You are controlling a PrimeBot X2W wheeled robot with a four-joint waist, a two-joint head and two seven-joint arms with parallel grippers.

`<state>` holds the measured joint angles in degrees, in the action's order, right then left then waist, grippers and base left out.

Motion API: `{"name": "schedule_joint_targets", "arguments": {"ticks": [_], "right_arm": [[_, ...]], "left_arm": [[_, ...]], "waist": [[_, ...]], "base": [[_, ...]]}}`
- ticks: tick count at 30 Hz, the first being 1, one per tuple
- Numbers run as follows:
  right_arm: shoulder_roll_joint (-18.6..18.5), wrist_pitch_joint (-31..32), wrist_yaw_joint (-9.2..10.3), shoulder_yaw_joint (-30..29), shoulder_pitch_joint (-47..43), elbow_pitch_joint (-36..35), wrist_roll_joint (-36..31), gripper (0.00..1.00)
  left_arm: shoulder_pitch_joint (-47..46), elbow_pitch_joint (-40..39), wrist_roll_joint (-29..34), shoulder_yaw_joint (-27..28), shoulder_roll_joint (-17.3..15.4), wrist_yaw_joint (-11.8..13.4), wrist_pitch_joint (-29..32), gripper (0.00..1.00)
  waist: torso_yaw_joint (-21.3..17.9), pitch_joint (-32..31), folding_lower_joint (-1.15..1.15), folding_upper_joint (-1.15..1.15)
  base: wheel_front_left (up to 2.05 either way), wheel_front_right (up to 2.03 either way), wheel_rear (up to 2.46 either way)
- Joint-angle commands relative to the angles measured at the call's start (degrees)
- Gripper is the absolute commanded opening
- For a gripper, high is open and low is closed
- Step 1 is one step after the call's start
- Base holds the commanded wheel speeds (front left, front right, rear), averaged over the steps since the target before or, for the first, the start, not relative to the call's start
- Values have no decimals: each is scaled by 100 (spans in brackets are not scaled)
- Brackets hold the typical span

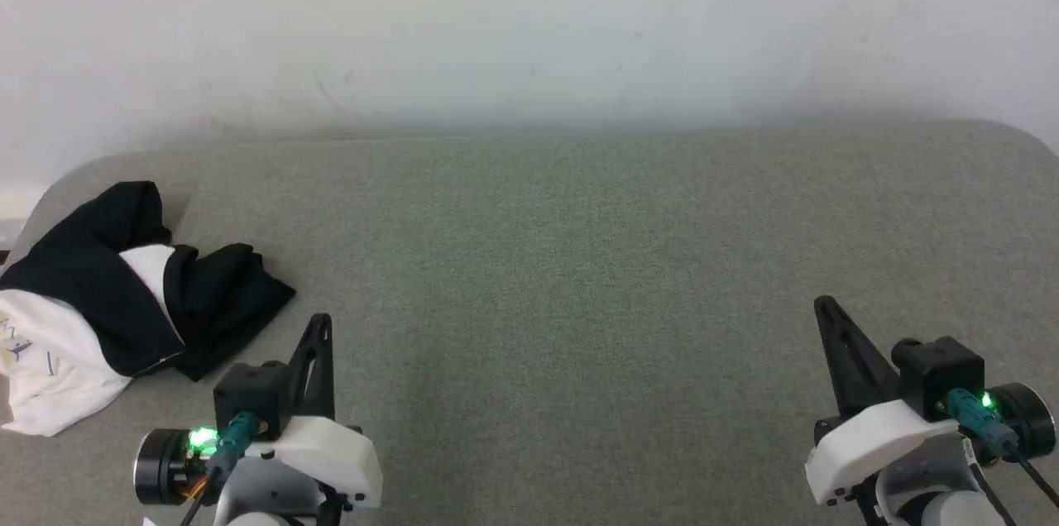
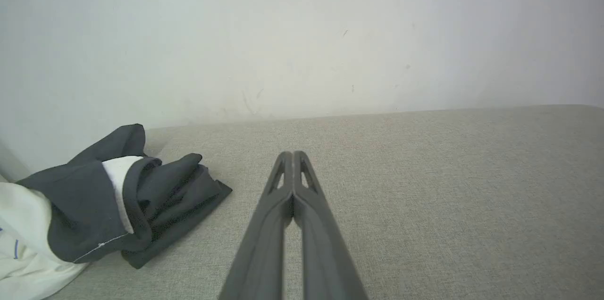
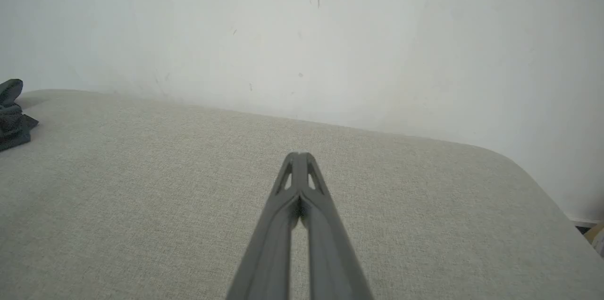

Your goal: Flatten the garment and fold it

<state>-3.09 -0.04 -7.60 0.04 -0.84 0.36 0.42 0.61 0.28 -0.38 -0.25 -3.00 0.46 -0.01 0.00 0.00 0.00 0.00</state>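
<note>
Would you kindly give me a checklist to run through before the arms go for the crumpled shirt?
1. Location of garment: ok, heaped at the left end of the grey surface.
2. Flatness of garment: not ok, black sleeves bunched over the white body.
3. Readiness of left pincer to grasp: not ok, shut and empty.
4. Readiness of right pincer: not ok, shut, empty, far from the garment.
5. Spreading room: ok, broad grey surface right of the heap.
6. Whole garment on the surface: cannot tell, it runs past the head view's left edge.
</note>
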Motion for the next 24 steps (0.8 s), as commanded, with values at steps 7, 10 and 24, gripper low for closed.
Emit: {"name": "schedule_joint_targets", "arguments": {"ticks": [7, 10, 24], "right_arm": [[22, 4, 11, -4, 84, -36, -42, 0], [22, 4, 11, -4, 84, -36, -42, 0], [22, 4, 11, -4, 84, -36, -42, 0]], "left_arm": [[-61, -28, 38, 25, 13, -46, 1, 0], [-61, -28, 38, 25, 13, -46, 1, 0], [-61, -28, 38, 25, 13, -46, 1, 0]], "waist": [[0, 0, 0, 0], [0, 0, 0, 0], [0, 0, 0, 0]], "base": [[0, 0, 0], [0, 0, 0], [0, 0, 0]]}}
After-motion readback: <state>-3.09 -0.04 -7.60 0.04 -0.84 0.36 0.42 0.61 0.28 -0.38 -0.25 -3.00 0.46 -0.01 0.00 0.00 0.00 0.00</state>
